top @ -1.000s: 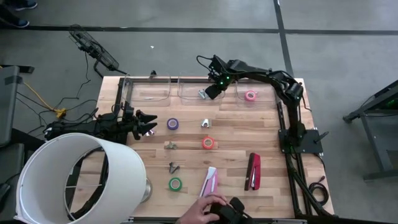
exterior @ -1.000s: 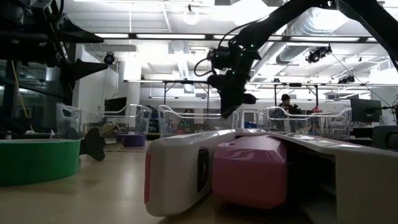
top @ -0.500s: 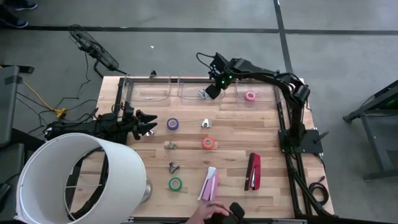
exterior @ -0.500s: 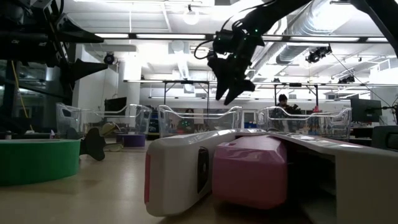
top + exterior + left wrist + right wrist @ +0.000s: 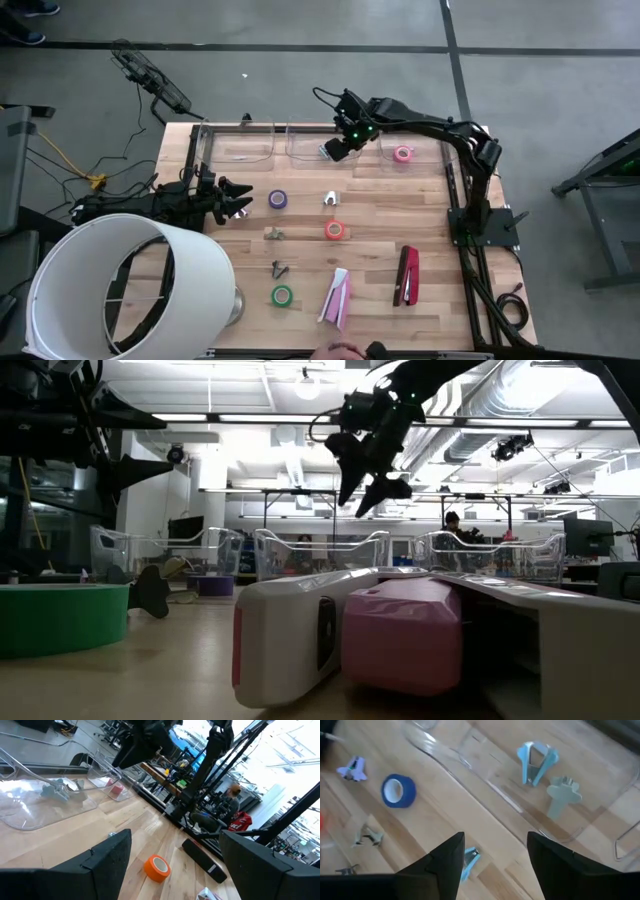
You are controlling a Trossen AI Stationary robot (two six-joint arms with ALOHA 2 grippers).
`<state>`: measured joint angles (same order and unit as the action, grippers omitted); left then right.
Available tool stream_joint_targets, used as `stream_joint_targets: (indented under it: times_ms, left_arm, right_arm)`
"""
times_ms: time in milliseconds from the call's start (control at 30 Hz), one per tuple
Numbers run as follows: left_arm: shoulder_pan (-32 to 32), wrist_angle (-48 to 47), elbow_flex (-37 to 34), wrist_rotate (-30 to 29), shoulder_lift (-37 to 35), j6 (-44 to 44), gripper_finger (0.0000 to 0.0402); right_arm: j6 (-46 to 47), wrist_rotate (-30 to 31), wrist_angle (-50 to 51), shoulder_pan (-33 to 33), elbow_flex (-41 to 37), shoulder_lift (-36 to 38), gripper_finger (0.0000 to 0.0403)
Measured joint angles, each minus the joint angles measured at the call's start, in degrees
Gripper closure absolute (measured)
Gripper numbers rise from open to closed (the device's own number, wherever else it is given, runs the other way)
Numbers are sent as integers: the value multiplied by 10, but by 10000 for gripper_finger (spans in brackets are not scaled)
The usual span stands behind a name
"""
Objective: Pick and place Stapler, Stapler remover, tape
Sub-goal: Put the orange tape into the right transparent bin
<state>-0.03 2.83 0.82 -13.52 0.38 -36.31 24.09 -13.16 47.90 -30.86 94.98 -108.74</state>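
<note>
My right gripper (image 5: pixel 336 151) (image 5: pixel 360 498) hangs open above the middle clear tray (image 5: pixel 310 135) at the table's far edge. A light blue stapler remover (image 5: pixel 535 757) lies on that tray's floor, free of the fingers. A pink tape (image 5: pixel 403 154) lies in the right tray. On the table lie a purple tape (image 5: pixel 278 200), a red-orange tape (image 5: pixel 335 230), a green tape (image 5: pixel 282 296), four stapler removers (image 5: pixel 330 198) (image 5: pixel 275 235) (image 5: pixel 280 268), a red stapler (image 5: pixel 408 275) and a pink-and-white stapler (image 5: pixel 338 295). My left gripper (image 5: pixel 236 200) waits open at the table's left.
A big white cylinder (image 5: pixel 130 285) covers the near left corner. A third clear tray (image 5: pixel 240 145) stands at the far left. A person's hand (image 5: pixel 330 352) shows at the near edge. A frame of rails (image 5: pixel 470 230) runs along the right side.
My right gripper has opened, let go of the stapler remover in the middle tray and risen clear of the tray. The remover stays on the tray floor. The person's hand at the near edge has drawn back.
</note>
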Motion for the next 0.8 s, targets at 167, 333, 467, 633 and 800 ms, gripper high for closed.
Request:
stream_joint_targets:
  times_ms: [167, 333, 467, 633, 800]
  left_arm:
    - [0, 0, 0, 0, 0, 0, 105]
    - [0, 0, 0, 0, 0, 0, 105]
    - [0, 0, 0, 0, 0, 0, 105]
    - [0, 0, 0, 0, 0, 0, 105]
    - [0, 0, 0, 0, 0, 0, 105]
  right_arm:
    - [1, 4, 9, 13, 0, 12, 198]
    - [-5, 3, 38, 35, 0, 13, 198]
    - [-27, 3, 60, 57, 0, 13, 199]
    - [-60, -4, 86, 90, 0, 13, 199]
    - [-84, -6, 105, 133, 0, 13, 199]
